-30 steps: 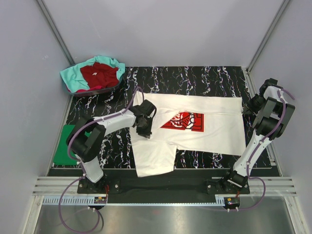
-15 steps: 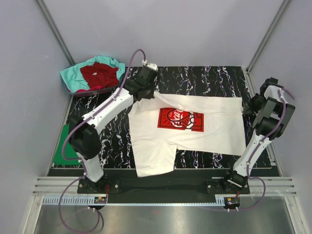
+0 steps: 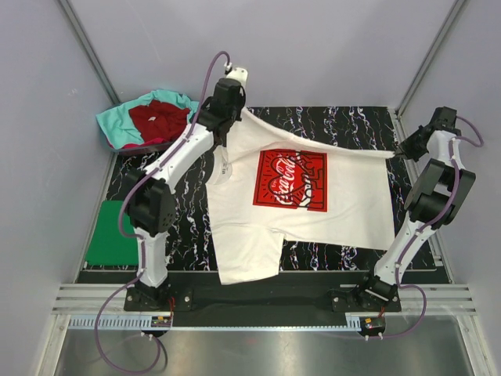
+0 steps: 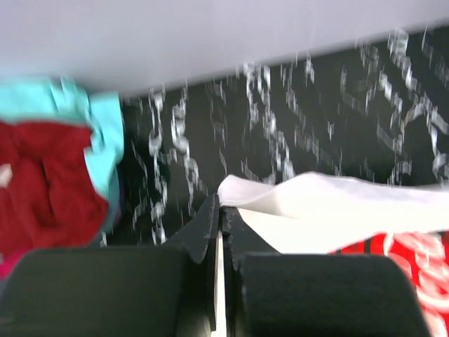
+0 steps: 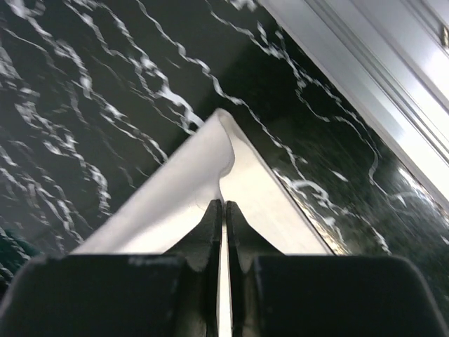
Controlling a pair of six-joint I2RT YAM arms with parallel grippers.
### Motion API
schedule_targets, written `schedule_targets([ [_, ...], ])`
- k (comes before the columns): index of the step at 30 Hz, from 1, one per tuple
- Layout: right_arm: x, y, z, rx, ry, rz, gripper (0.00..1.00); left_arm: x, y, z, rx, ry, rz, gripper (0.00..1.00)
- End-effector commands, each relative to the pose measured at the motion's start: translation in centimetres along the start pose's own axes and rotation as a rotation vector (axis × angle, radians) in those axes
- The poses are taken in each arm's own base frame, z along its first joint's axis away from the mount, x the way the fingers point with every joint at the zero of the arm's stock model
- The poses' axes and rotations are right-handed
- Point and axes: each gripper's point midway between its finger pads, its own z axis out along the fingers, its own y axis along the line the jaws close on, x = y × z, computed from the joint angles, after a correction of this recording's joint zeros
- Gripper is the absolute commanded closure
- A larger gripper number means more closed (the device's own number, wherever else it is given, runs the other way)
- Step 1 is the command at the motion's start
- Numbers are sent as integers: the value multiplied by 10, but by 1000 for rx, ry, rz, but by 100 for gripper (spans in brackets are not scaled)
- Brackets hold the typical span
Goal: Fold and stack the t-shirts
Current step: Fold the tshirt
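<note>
Both pinch the white t-shirt: left claw on its far-left corner, right claw on the far-right. Far edge raised taut, the rest lying on the surface. Light, floppy cloth; the corners look like the best holds.

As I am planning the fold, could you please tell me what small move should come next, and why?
Probably lift both hands higher and away from the near edge. The left hand and right hand each pinch a far corner of the white t-shirt, its far edge lifted and taut, the rest lying on the table.
</note>
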Motion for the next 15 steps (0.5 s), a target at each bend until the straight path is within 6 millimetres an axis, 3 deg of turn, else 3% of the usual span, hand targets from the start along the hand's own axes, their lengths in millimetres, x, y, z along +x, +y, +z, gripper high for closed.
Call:
schedule_targets([
  [1,-61,56,-37,-185,-226,-22,100,-95,12,12,-34,-296,40,100],
  [3,-70,65,-37,-223,-260,-23,100,-121,12,13,-45,-373,89,100],
  [4,-79,70,-38,-246,-290,-29,100,-116,9,27,-49,-370,114,100],
  [5,-82,74,-37,-261,-294,-39,100,-128,10,27,-63,-406,124,100],
  [7,-94,80,-32,-274,-315,-51,100,-131,7,39,-74,-435,174,100],
  [9,-104,87,-26,-294,-325,-62,100,-146,5,41,-79,-508,209,100],
  [15,-116,97,-9,-320,-310,-74,100,-131,-14,62,-41,-545,327,100],
])
